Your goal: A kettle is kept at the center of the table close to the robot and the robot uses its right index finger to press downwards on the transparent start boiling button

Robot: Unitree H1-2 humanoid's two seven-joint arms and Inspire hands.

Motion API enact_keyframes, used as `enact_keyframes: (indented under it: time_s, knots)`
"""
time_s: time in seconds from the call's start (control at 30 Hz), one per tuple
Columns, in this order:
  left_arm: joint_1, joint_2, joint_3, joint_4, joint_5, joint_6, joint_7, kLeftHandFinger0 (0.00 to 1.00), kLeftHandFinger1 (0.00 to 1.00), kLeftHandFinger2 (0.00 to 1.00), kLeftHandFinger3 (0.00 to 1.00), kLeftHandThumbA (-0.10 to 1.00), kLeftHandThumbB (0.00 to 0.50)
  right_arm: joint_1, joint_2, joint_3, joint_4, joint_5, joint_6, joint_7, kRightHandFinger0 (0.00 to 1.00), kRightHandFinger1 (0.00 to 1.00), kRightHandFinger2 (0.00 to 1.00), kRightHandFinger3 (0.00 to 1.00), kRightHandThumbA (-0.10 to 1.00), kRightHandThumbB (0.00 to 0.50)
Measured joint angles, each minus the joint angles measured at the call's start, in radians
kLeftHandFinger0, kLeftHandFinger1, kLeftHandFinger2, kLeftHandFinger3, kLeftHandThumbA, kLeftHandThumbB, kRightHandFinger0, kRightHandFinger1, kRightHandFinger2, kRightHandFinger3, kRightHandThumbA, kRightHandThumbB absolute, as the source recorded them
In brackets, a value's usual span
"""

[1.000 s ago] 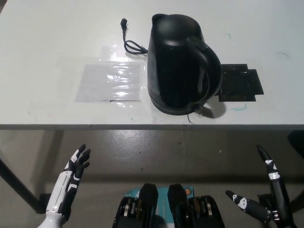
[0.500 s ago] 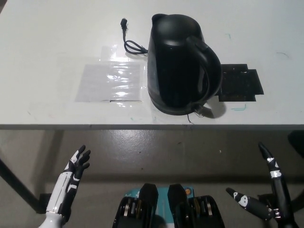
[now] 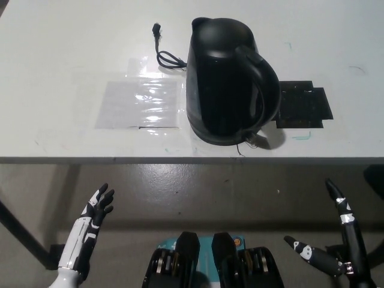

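- Left hand (image 3: 90, 225) low at the picture's left, below the table edge, resting, fingers spread a little, holding nothing.
- Clear plastic sheet (image 3: 141, 102) flat on the white table (image 3: 60, 54), just left of the kettle.
- Black cord with plug (image 3: 163, 51) curled on the table behind the sheet, beside the kettle's back left side.
- Black kettle (image 3: 225, 81) upright in the middle of the table, near the front edge, spout away from the robot, handle (image 3: 264, 84) on the right side.
- Start button (image 3: 251, 141) small and see-through, low at the foot of the handle, close to the table top. Hard to see well.
- Black mat (image 3: 303, 107) flat on the table, just right of the kettle, partly behind the handle.
- Right hand (image 3: 336, 252) low at the picture's bottom right, below the table, well apart from the kettle. Fingers spread, one pointing up, holding nothing.
- Step in hand, by the look of it: bring the right hand up to the button. Nothing pressed yet.
- To do it well: lift up over the table edge first, no bumping the edge.
- Come in from the right, under the handle, not through it.
- Keep the pointing finger out straight, the others tucked away from the kettle.
- Push straight down on the button, gently, so the kettle does not slide or tip.
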Motion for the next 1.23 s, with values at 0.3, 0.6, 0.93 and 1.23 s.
enact_keyframes:
  time_s: [0.3, 0.6, 0.93, 1.23]
  knots:
    - [0.000, 0.000, 0.000, 0.000, -0.001, 0.000, 0.000, 1.00, 1.00, 1.00, 1.00, 0.95, 0.167, 0.000, 0.000, 0.000, 0.000, 0.006, 0.000, 0.000, 1.00, 1.00, 1.00, 1.00, 1.00, 0.342]
    - [0.003, 0.000, 0.000, 0.000, -0.007, 0.000, -0.003, 1.00, 1.00, 1.00, 1.00, 0.96, 0.160, 0.000, 0.000, 0.000, 0.000, 0.003, 0.000, -0.004, 1.00, 1.00, 1.00, 1.00, 1.00, 0.328]
    - [0.003, 0.000, 0.000, 0.000, -0.006, 0.001, -0.003, 1.00, 1.00, 1.00, 1.00, 0.95, 0.176, 0.000, -0.001, 0.000, 0.000, 0.002, -0.001, -0.008, 1.00, 1.00, 1.00, 1.00, 1.00, 0.322]
    - [0.002, 0.000, 0.000, 0.001, 0.008, 0.000, -0.002, 1.00, 1.00, 1.00, 1.00, 0.97, 0.201, 0.000, -0.007, 0.000, 0.000, 0.002, -0.001, -0.007, 1.00, 1.00, 1.00, 1.00, 1.00, 0.324]
